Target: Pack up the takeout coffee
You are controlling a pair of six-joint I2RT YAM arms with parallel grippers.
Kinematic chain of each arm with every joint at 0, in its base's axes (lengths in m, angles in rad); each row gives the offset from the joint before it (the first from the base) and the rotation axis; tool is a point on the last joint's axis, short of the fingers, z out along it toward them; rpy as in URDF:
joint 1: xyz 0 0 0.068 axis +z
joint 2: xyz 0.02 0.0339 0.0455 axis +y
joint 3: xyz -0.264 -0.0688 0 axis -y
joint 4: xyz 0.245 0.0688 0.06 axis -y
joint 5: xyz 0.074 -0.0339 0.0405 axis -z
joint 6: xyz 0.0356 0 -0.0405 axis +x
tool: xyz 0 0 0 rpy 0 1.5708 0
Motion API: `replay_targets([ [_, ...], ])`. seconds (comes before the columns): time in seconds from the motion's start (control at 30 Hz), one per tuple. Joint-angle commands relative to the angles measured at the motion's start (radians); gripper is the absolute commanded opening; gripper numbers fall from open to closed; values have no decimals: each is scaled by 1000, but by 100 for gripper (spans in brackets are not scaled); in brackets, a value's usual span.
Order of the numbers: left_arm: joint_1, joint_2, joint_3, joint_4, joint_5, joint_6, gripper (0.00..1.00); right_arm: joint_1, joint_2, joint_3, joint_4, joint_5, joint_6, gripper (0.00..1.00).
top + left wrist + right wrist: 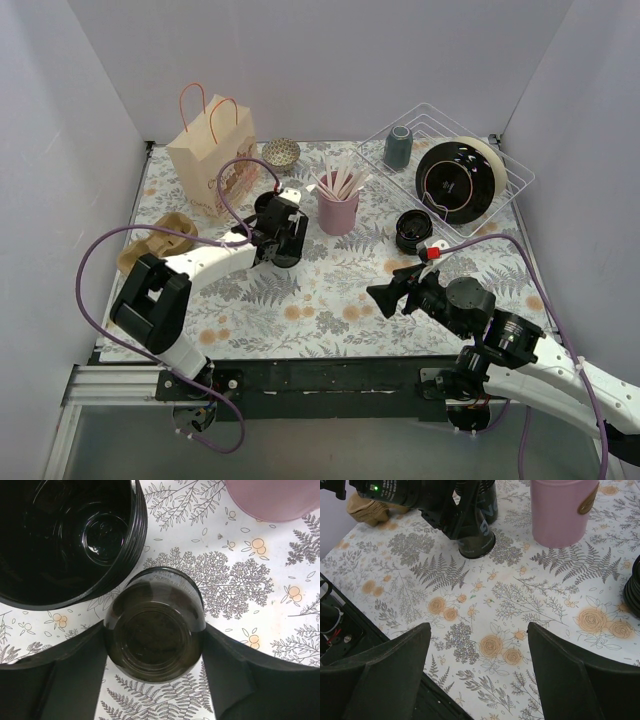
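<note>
two black cups stand close together left of the pink cup (338,211): the takeout coffee (70,535), glossy lid up, stands on the floral table (300,312) just beside the plain black cup (152,642). the left gripper (281,240) straddles the takeout coffee, fingers (75,675) at its walls; whether they clamp it cannot be told. the right gripper (477,667) hangs open above the table, well apart from both cups.

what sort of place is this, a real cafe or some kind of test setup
Probably a lab test booth staged as a café counter: plain white walls box in a floral tablecloth holding a paper bag and a wire rack.
</note>
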State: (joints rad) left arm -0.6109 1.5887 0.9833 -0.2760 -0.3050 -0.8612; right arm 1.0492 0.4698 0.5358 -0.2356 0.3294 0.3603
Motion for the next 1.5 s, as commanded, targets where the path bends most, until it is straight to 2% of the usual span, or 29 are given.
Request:
replay_targets([
  [0.0, -1, -82, 15, -15, 52, -1, 60, 2, -11, 23, 27, 0, 6, 85],
  [0.03, -3, -97, 15, -25, 69, -9, 53, 2, -11, 21, 28, 0, 8, 85],
  [0.13, -3, -182, 11, -66, 108, -44, 50, 2, -13, 12, 77, -12, 14, 84],
  [0.23, -3, -288, 5, -100, 222, -119, 44, 2, -14, -23, 157, -41, 11, 84],
  [0.27, -3, -317, 0, -91, 303, -149, 43, 2, -10, -31, 212, -36, 19, 83],
  [0.4, -3, -496, -98, 53, 518, -304, 47, 2, -5, -77, 373, -4, 124, 81],
  [0.47, -3, -588, -136, 162, 572, -398, 48, 2, -16, -102, 441, 23, 297, 79],
  [0.53, -3, -657, -199, 272, 639, -462, 49, 2, -23, -169, 609, 17, 403, 78],
  [0.6, -3, -683, -230, 360, 691, -542, 49, 2, -10, -218, 851, -21, 466, 76],
  [0.67, -4, -690, -248, 411, 717, -587, 50, 2, 41, -232, 932, -50, 486, 75],
  [0.87, -6, -674, -251, 458, 768, -614, 50, 2, 191, -131, 953, -144, 442, 74],
  [1.03, -4, -687, -276, 501, 774, -645, 50, 3, 237, -135, 1007, -104, 419, 70],
  [1.13, -4, -679, -298, 527, 788, -667, 52, 2, 274, -146, 1088, -98, 373, 55],
  [1.17, -4, -677, -307, 537, 794, -673, 53, 2, 294, -146, 1122, -102, 361, 42],
  [1.23, -4, -684, -324, 551, 797, -676, 56, 2, 311, -134, 1134, -113, 332, 26],
  [1.27, -4, -688, -327, 552, 796, -670, 58, 2, 322, -129, 1134, -137, 303, 9],
  [1.3, -4, -694, -327, 549, 784, -662, 69, 2, 322, -125, 1122, -151, 284, 2],
  [1.37, -4, -707, -304, 493, 747, -629, 85, 2, 300, -106, 1069, -174, 223, 1],
  [1.4, -4, -710, -285, 459, 698, -610, 93, 2, 287, -99, 977, -179, 195, 1],
  [1.47, -4, -702, -214, 339, 646, -555, 98, 2, 233, -50, 835, -165, 119, 1],
])
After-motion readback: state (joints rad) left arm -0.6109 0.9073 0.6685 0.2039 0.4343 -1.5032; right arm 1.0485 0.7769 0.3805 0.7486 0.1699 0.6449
